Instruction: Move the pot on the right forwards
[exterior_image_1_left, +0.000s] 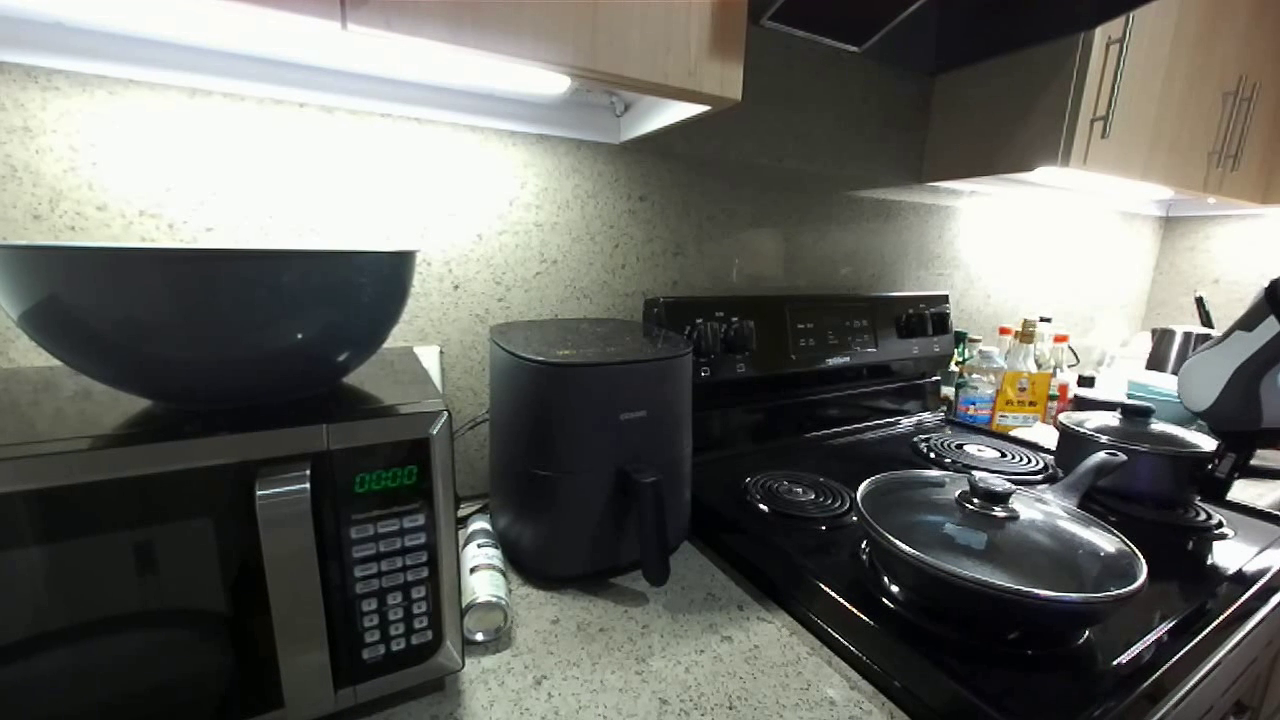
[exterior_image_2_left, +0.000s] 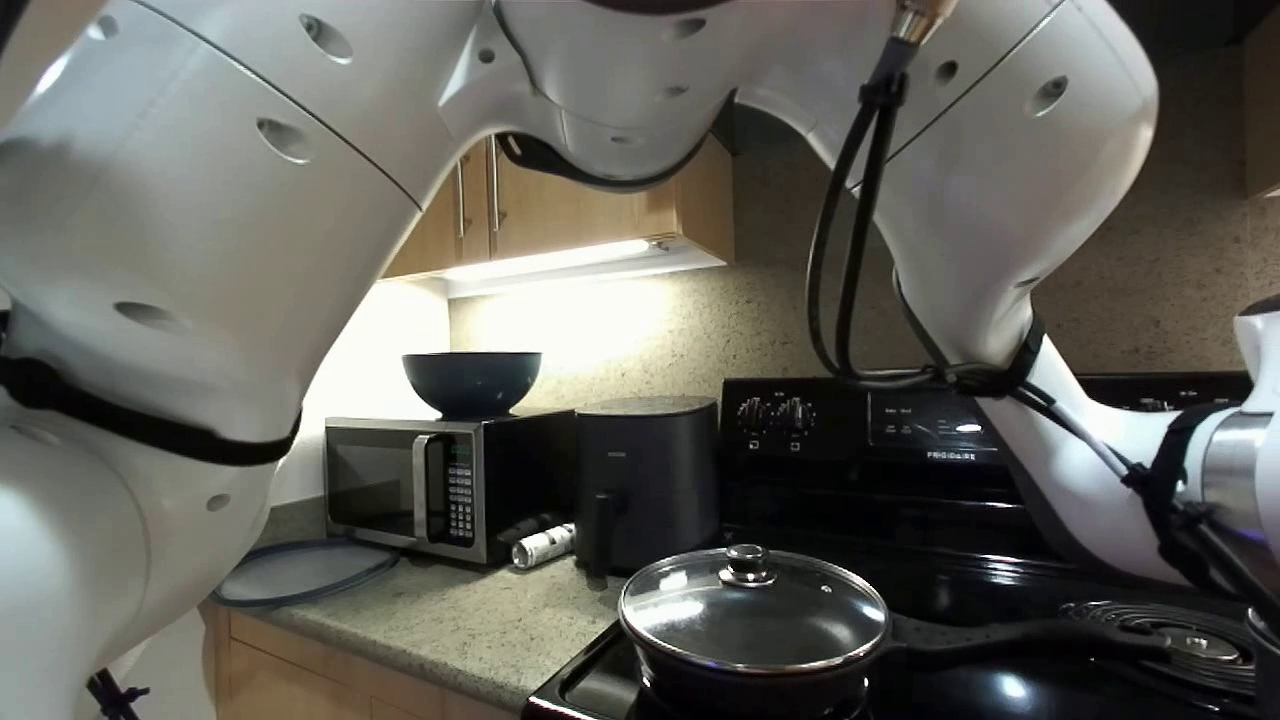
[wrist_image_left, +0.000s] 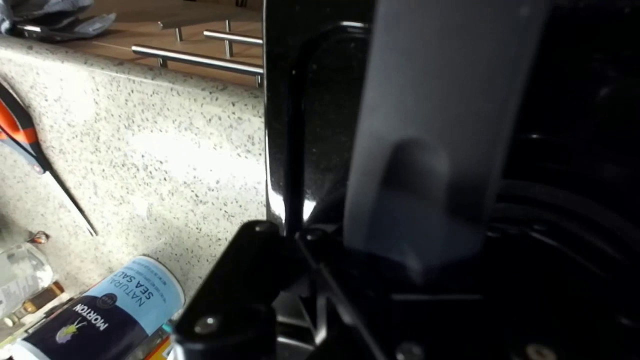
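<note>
Seeing the fingers (wrist_image_left: 245, 270) closed or very nearly so, black against black in the wrist view; not being able to tell of any hold on the pot (exterior_image_1_left: 1160, 480). Finding one broad, blurred grey band (wrist_image_left: 435, 100) reaching down toward them from the top edge there; not being able to tell whether belonging to the pot. In an exterior view, finding that one pot just beside the fingers, standing upright on the stove (exterior_image_1_left: 820, 575), between them and one wide pan (exterior_image_1_left: 965, 607); not being able to tell touching from a gap. Seeing one glass lid (exterior_image_1_left: 1165, 437) on the pot and part of one coil burner (exterior_image_1_left: 1185, 518) below it. Counting a second glass lid (exterior_image_1_left: 1030, 550) on the pan, in both exterior views.

Farther out on the stove, counting two bare burners (exterior_image_1_left: 800, 495) and four knobs (exterior_image_1_left: 740, 337). On the bench (wrist_image_left: 190, 175) in the wrist view, counting one salt canister (wrist_image_left: 102, 312) and one pair of scissors (wrist_image_left: 27, 135), plus three bar handles (wrist_image_left: 197, 59) past its edge. Seeing bottles (exterior_image_1_left: 1022, 402) too crowded for counting. Well apart, across the stove, counting one air fryer (exterior_image_1_left: 590, 430), one printed can (exterior_image_1_left: 485, 580) lying on its side, one microwave (exterior_image_1_left: 140, 550) and, sitting atop it, one large bowl (exterior_image_1_left: 210, 320).
</note>
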